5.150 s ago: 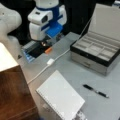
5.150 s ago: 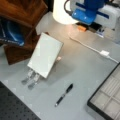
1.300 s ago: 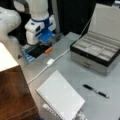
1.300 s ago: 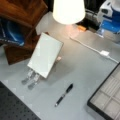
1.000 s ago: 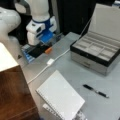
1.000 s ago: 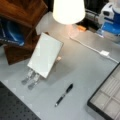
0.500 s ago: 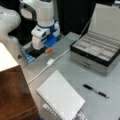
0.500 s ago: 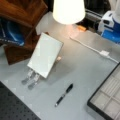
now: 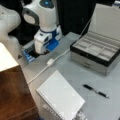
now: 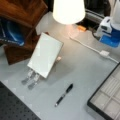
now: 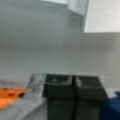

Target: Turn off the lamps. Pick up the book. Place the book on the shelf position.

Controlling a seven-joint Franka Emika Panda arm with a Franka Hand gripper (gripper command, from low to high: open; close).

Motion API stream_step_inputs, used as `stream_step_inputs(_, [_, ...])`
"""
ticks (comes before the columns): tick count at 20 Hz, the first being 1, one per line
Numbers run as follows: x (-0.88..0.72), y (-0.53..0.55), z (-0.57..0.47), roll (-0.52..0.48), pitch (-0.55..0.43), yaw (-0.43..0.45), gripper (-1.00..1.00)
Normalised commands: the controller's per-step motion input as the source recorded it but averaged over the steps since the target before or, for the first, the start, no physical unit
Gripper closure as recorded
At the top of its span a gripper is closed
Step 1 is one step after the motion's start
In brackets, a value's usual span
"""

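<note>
White book (image 9: 61,97) propped on stand, untouched; pincer (image 11: 73,87) pressed together, fingertips in view.

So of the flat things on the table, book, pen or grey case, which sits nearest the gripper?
The grey case: its black-rimmed corner is closest to the gripper; the book and pen lie further toward that front view's bottom.

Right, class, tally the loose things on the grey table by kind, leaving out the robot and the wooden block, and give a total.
Spiral notebook: 1
Pen: 1
Compartmented case: 1
Lit lamp: 1
White cable with inline switch: 1
Metal stand under the notebook: 1
Total: 6
</note>
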Motion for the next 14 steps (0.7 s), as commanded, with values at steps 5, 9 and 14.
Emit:
stream_step_inputs(5, [-0.44,-0.26,-0.43,0.127,-0.406,-0.024,1.00])
stream_step_inputs(9, [-0.48,-0.30,-0.42,0.116,-0.405,0.008,1.00])
stream_step_inputs(14, [-0.52,-0.28,-0.40,0.115,-0.411,0.034,1.00])
